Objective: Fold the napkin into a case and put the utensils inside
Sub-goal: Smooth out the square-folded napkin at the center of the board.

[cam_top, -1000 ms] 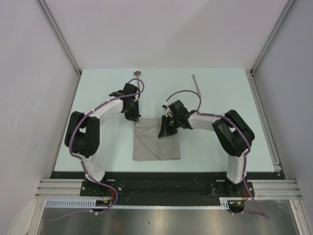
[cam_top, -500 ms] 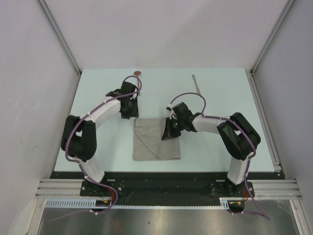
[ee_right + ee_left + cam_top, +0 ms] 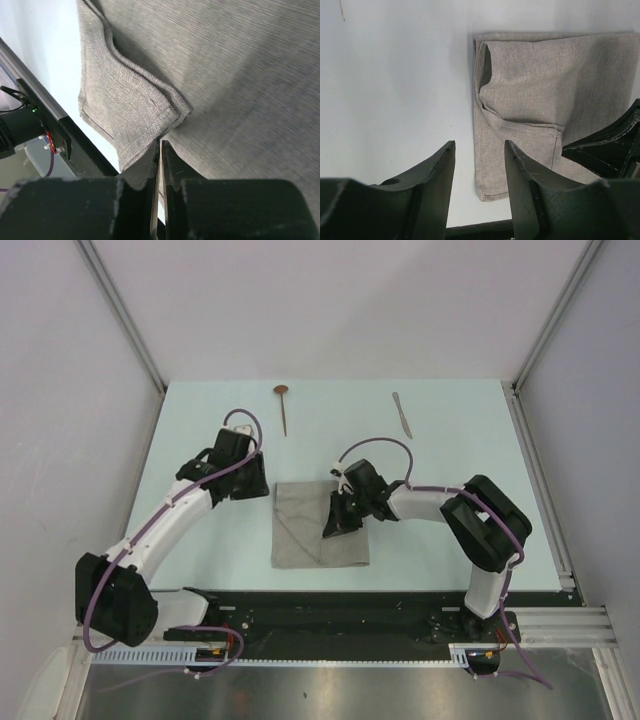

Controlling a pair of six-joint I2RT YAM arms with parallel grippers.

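- Napkin [image 3: 320, 537]: folded to a near-square and flat on the worktop [image 3: 470, 430], in the near half, midway between left and right. Edges parallel to the worktop's sides, no marked long axis. One crease slanting from the far-left corner toward the near edge, with a loose fold puffed up at the far-left corner.
- Left hand [image 3: 479, 145]: fingers well apart, nothing between them. Tips just left of the napkin's left edge, above the bare worktop.
- Right hand [image 3: 160, 145]: fingers closed to a sliver, tips down on the cloth at the corner of a folded flap, in the right half of the napkin. Not possible to tell whether a layer is pinched.
- Spoon [image 3: 283, 405]: long axis running far to near, round bowl toward the far edge, handle toward the near. On the worktop beyond the left hand and well apart from it, clear of the napkin.
- Knife [image 3: 402, 414]: long axis far to near, its far end leaning slightly left. Beyond and to the right of the right hand, well apart, clear of the napkin.
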